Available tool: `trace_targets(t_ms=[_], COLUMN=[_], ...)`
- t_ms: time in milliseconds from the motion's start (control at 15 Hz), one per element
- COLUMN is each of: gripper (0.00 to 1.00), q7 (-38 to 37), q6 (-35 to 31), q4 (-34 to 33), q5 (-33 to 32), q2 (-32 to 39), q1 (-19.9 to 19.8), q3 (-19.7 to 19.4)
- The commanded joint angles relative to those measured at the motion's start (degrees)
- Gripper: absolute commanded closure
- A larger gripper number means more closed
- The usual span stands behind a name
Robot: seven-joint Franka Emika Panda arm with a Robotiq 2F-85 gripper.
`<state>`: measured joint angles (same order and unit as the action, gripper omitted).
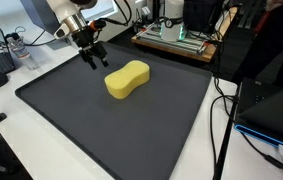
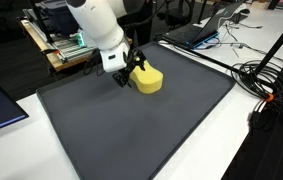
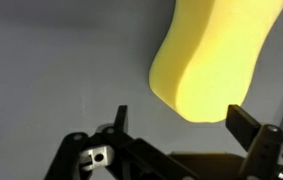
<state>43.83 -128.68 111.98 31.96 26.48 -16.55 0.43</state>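
1. Gripper point(image 3: 181, 128): the jaws stand wide open with nothing between them. In the wrist view the two fingers point(image 3: 243, 128) rise from the bottom edge, one on each side.
2. Sponge point(image 3: 216, 55): a yellow, waisted block that lies flat. In the wrist view it is at 1 o'clock from the gripper. Its rounded near end sits just past the fingertips, nearer the finger at the 3 o'clock side. I see no contact.
3. Long axis: in the wrist view it runs from about 7 to 1 o'clock, away from the gripper. The open jaws therefore span the sponge's short width, not its length.
4. In an exterior view the gripper point(image 1: 93, 55) points down, low over the mat point(image 1: 101, 135). The sponge point(image 1: 127, 80) lies at 4 o'clock from it, with a small gap showing between them.
5. In an exterior view the gripper point(image 2: 129, 68) stands just beside the sponge point(image 2: 148, 79), which lies at its 3 o'clock. Here the gap is too small to judge.
6. The mat is dark and covers most of the white table point(image 1: 6, 140). The sponge lies toward the mat's far half.
7. Beyond the mat are electronics point(image 1: 176, 35) at 12 o'clock and cables point(image 2: 264, 78) at 3 o'clock.
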Motion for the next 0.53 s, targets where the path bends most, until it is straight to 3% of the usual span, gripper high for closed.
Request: trace_targets(t_ms=[0,467], gripper=[0.0,0.0], q7=[2.59,0.66], q6=[4.87,9.15], q4=[-6.71,-13.44], q5=[1.44,-0.46], q2=[5.6,12.38], q1=[-2.22,-1.69], q3=[1.93,3.1])
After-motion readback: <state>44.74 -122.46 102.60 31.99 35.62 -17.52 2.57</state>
